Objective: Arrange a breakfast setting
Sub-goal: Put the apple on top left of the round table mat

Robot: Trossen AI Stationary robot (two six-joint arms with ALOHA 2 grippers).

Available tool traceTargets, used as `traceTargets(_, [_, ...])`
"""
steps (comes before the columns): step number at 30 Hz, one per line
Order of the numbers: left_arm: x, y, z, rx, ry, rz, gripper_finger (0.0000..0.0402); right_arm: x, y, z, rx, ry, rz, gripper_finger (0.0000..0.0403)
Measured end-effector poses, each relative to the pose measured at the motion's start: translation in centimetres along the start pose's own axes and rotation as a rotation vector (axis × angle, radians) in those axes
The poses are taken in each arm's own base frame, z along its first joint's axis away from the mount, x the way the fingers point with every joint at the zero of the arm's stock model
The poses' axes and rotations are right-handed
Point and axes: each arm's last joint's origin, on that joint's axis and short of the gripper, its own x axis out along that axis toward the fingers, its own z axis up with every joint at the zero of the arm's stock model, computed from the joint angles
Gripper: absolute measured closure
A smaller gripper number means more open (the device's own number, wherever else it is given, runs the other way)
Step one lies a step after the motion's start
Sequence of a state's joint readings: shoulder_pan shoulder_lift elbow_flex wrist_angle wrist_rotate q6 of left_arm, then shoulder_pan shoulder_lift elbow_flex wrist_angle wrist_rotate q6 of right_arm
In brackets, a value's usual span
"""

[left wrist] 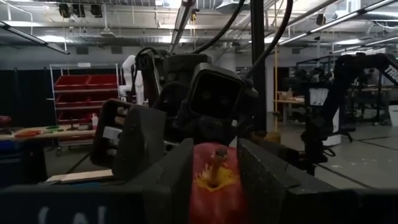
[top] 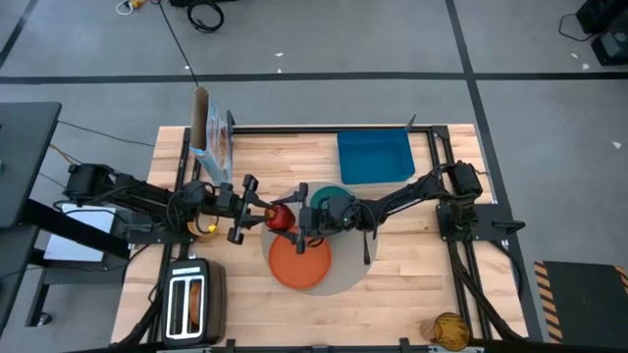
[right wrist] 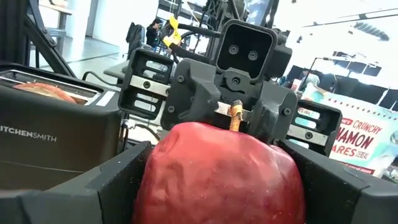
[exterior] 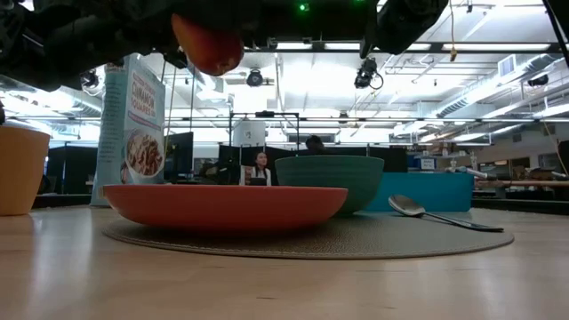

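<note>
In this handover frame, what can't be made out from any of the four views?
- Whether the right claw grips the apple or only brackets it: the apple fills the right wrist view; the high view is too small.
- Bowl contents: high view, arm covers it; low view, below rim.
- Toaster slots: too small in the high view.
</note>
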State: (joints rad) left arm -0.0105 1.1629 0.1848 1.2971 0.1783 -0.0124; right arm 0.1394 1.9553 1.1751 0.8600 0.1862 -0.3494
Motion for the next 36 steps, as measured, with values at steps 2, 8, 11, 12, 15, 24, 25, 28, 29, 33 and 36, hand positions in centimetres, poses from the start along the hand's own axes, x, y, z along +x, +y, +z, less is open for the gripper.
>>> traceTargets(2, [0.0, 0.0, 0.0, -0.002, 0.001, 0.001, 0.0291, 0.0, 0.0, 0.0, 0.000, 0.001, -0.001, 0.0062])
traceTargets(8, [0.0, 0.1, 0.0, 0.005, 0.002, 0.022, 0.0380, 0.0, 0.0, 0.0, -0.001, -0.001, -0.006, 0.0054])
traceTargets(11, [0.0, 0.1, 0.0, 0.006, 0.002, 0.027, 0.0384, 0.0, 0.0, 0.0, -0.001, -0.001, -0.009, 0.0051])
traceTargets(12, [0.0, 0.1, 0.0, 0.006, 0.002, 0.027, 0.0382, 0.0, 0.0, 0.0, -0.001, -0.001, -0.009, 0.0050])
traceTargets(15, [0.0, 0.1, -0.1, 0.005, 0.008, 0.027, 0.0382, 0.0, -0.1, 0.0, 0.017, -0.003, -0.012, 0.0044])
traceTargets(24, [-0.1, 0.2, -0.3, 0.052, 0.028, 0.070, 0.0383, -1.1, -0.9, 1.9, 0.094, 0.112, 0.011, 0.0007])
traceTargets(25, [-0.1, 0.3, -0.4, 0.066, 0.046, 0.090, 0.0383, -1.4, -1.0, 2.3, 0.091, 0.128, 0.018, 0.0006])
traceTargets(28, [-0.2, 0.6, -1.3, 0.087, 0.143, 0.189, 0.0383, -2.4, -1.1, 3.7, 0.079, 0.183, 0.037, 0.0008])
traceTargets(29, [-0.2, 0.7, -1.6, 0.090, 0.175, 0.224, 0.0383, -2.7, -1.1, 4.1, 0.076, 0.195, 0.037, 0.0009])
traceTargets(33, [-0.4, 1.0, -2.9, 0.073, 0.281, 0.328, 0.0383, -3.8, -1.2, 5.8, 0.065, 0.205, 0.017, 0.0011])
traceTargets(36, [-0.4, 1.2, -3.5, 0.052, 0.308, 0.385, 0.0383, -4.1, -1.2, 6.5, 0.062, 0.202, -0.001, 0.0011])
